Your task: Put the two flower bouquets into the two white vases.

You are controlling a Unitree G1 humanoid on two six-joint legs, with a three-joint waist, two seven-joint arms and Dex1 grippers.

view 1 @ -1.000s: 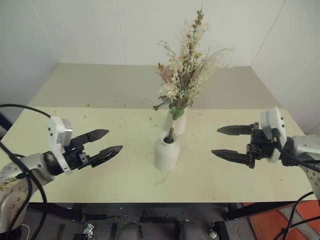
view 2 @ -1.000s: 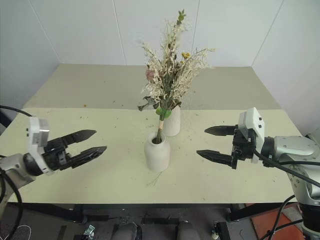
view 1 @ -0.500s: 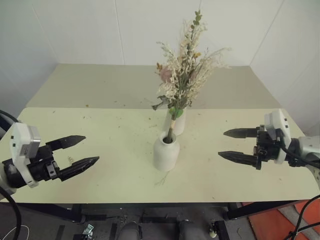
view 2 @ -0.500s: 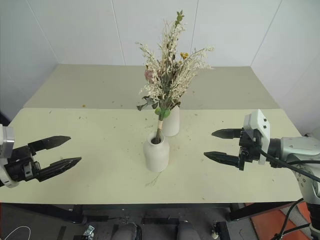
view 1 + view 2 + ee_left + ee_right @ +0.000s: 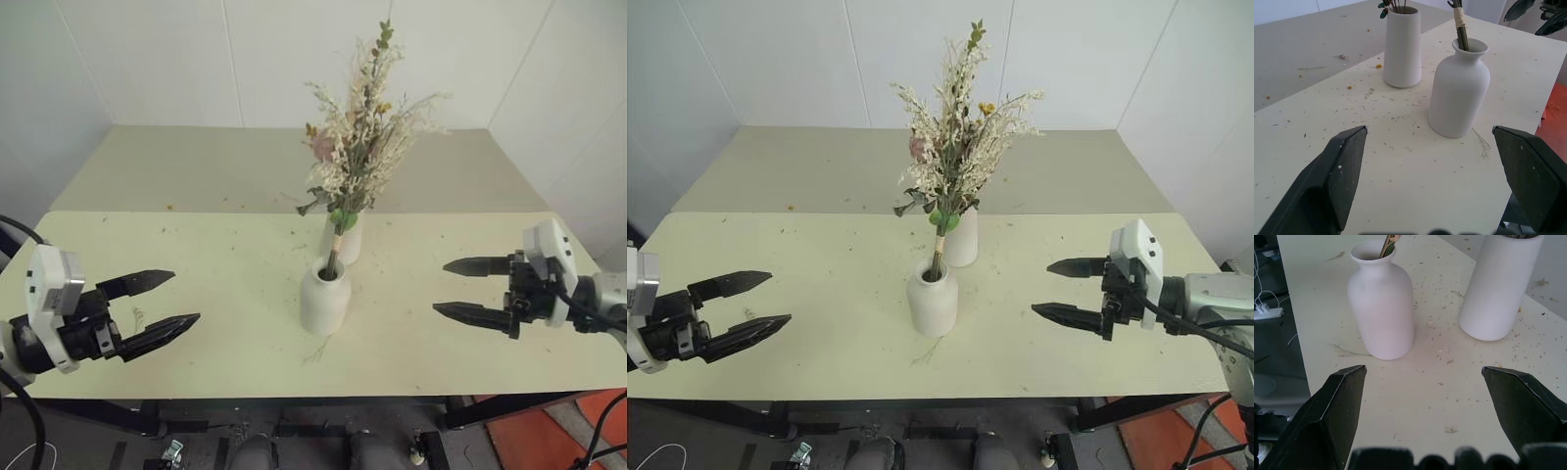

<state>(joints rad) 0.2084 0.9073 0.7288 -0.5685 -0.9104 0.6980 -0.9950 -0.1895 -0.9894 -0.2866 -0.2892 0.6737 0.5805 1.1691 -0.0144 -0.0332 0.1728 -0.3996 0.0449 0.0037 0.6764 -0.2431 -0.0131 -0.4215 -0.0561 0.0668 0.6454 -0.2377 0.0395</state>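
Both white vases stand mid-table. The short bottle vase is in front, with the taller cylinder vase just behind it. A tape-wrapped stem bundle stands in the bottle vase, and thin dark stems stand in the cylinder. Above them the two flower bouquets merge into one spray of cream, pink and yellow-orange blooms. My left gripper hovers open to the left of the vases, holding nothing. My right gripper hovers open to their right, also holding nothing.
The pale green table is littered with plant crumbs. A loose sprig lies in front of the bottle vase, near the front edge. A second table surface meets white walls behind. Red floor shows at the lower right.
My left gripper has drawn back leftward, away from the vases. My right gripper has eased slightly to the right. Both stay open, and the vases and bouquets have not moved.
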